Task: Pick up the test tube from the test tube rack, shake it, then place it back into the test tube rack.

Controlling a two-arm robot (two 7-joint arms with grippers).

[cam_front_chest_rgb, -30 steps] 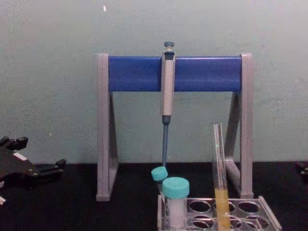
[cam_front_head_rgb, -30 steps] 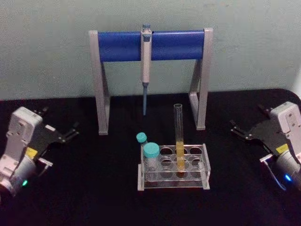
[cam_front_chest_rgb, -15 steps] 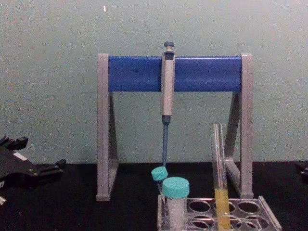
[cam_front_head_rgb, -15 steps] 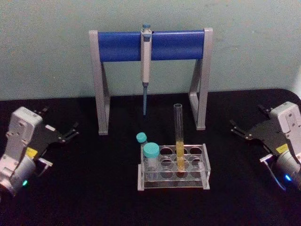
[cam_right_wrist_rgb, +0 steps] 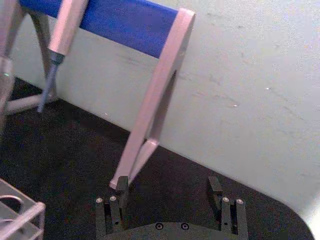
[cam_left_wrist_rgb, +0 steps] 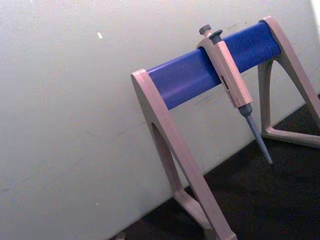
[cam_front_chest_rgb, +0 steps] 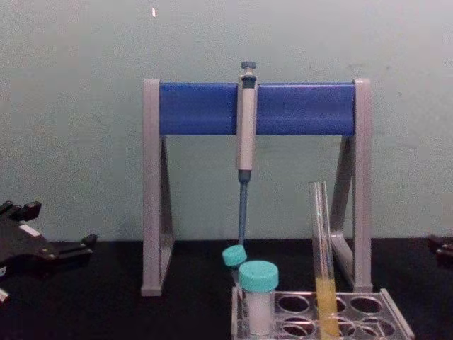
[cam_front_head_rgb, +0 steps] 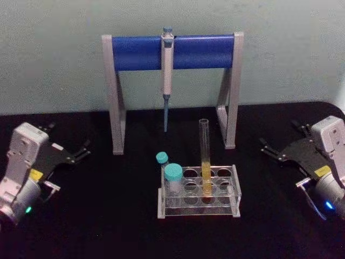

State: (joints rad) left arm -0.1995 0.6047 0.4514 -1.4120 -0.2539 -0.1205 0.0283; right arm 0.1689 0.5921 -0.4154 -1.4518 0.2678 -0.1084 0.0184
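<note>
We see the test tube [cam_front_head_rgb: 205, 154], base cut off in chest view, standing in the test tube rack [cam_front_head_rgb: 199, 212] between left gripper [cam_front_head_rgb: 68, 138] and right gripper [cam_right_wrist_rgb: 167, 186], both spread.

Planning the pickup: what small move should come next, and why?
Probably swing the right gripper toward the test tube, above its liquid: it stands upright in the test tube rack, ungripped, and that gripper sits open off to the side.

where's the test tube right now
In the head view, near centre, the test tube stands upright in the rack, just right of the teal-capped tubes, in front of the pipette stand.
</note>
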